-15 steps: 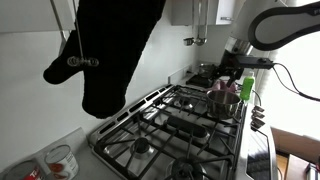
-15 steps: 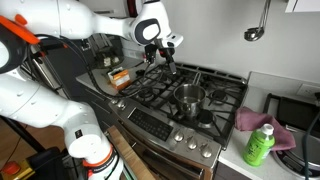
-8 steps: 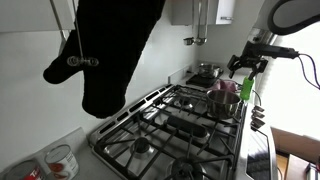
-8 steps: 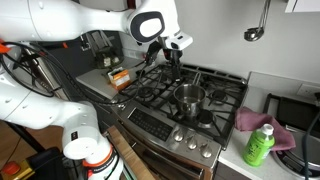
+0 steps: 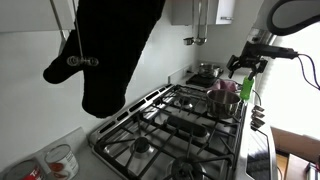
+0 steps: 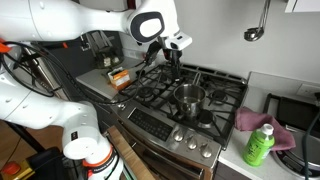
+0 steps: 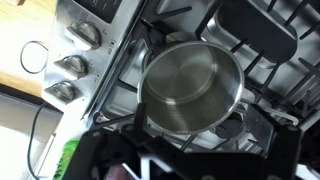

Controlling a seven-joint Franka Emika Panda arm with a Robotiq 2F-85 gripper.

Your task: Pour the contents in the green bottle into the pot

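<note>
The single green bottle (image 6: pixel 259 142) stands upright on the counter (image 6: pixel 232 150), long axis vertical, cap up, well apart from the pot on the stove grate; the gripper (image 6: pixel 172 60) hangs above that pot, its claw's spread fully open.

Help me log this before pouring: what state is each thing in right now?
green bottle: upright on the counter, not held.
pot: upright on the stove grate, no lid, looks empty.
claw: above the stove, holding nothing; fully open.
oven mitt: hanging.
</note>
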